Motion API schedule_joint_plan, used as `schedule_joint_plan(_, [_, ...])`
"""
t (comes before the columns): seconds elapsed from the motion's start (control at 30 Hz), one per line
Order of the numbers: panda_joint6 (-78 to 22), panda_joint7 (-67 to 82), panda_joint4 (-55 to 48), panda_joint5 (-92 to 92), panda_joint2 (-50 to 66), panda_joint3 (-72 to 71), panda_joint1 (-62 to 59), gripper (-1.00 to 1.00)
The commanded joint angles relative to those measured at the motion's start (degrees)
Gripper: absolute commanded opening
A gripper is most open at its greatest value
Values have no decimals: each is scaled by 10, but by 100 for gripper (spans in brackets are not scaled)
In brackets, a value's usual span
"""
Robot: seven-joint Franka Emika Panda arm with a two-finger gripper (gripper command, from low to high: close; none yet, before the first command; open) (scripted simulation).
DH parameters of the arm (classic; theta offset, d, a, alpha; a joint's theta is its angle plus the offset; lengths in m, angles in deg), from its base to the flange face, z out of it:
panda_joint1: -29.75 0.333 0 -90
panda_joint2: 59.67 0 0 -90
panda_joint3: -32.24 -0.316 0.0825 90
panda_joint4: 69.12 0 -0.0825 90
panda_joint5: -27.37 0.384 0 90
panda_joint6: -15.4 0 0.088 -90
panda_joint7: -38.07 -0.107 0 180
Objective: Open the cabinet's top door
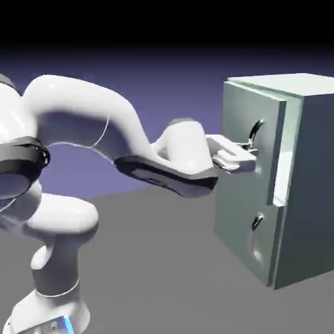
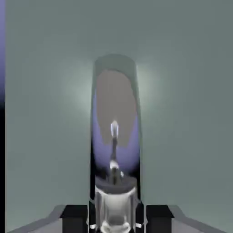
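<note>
The pale grey-green cabinet (image 1: 306, 182) stands at the exterior view's right. Its top door (image 1: 244, 111) carries a curved silver handle (image 1: 257, 128). My gripper (image 1: 250, 152) reaches in level from the left and is shut on the lower part of that handle. The hand view shows the handle (image 2: 114, 113) as a shiny bar running up the middle against the door panel (image 2: 191, 113). The gripper (image 2: 116, 218) clamps the bar's base, with dark fingertips (image 2: 75, 214) pressed against each side. The door's free edge shows as a lighter strip against the cabinet's side.
Below the top door is a smaller door (image 1: 238, 228) with a short handle (image 1: 257, 222). My arm's forearm (image 1: 169, 173) stretches across the middle of the exterior view above the grey table (image 1: 163, 261).
</note>
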Motion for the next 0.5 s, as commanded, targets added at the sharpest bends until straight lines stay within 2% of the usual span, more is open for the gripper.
schedule_joint_plan(0.0, [1,-18,2,-2,12,-20,-21,-100])
schedule_joint_plan(0.3, [12,-133,15,3,74,-207,-207,-100])
schedule_joint_plan(0.47, [-14,-81,57,102,48,-287,-271,-100])
